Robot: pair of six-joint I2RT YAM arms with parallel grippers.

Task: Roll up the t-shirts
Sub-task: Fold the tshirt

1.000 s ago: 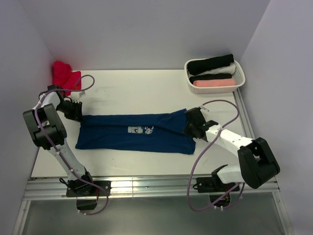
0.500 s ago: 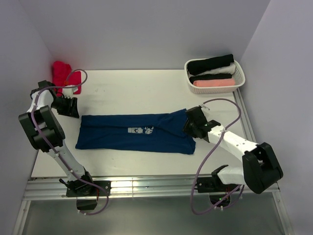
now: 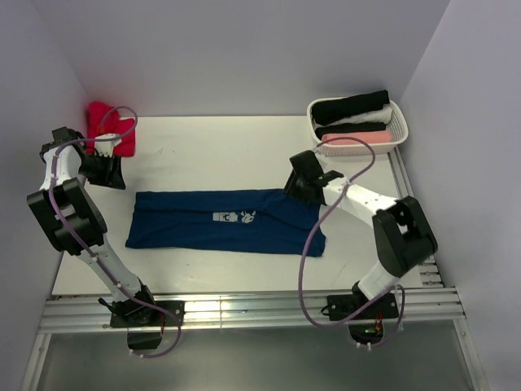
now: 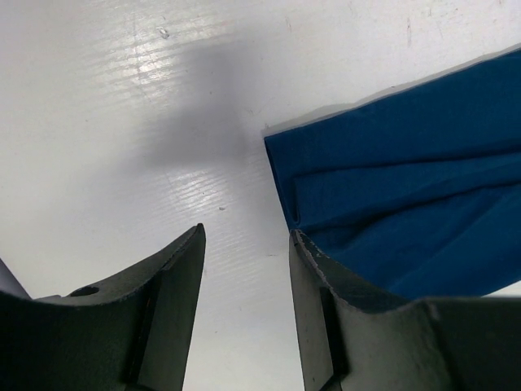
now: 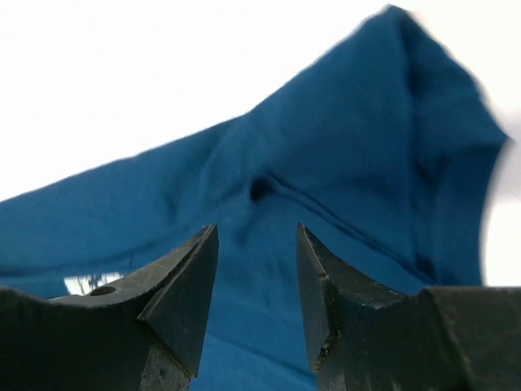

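As it lies folded flat, navy t-shirt [image 3: 195,221], long axis left-right

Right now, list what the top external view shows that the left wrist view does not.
Only the top external view: the basket of rolled shirts, the red t-shirt in the far left corner, and the pale chest print. Only the left wrist view: the left claw open and empty over bare table beside the cloth's folded corner. Both: the navy t-shirt lying flat.

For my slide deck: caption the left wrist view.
Open left gripper hovers above the white table, at a corner of the folded navy t-shirt, holding nothing.
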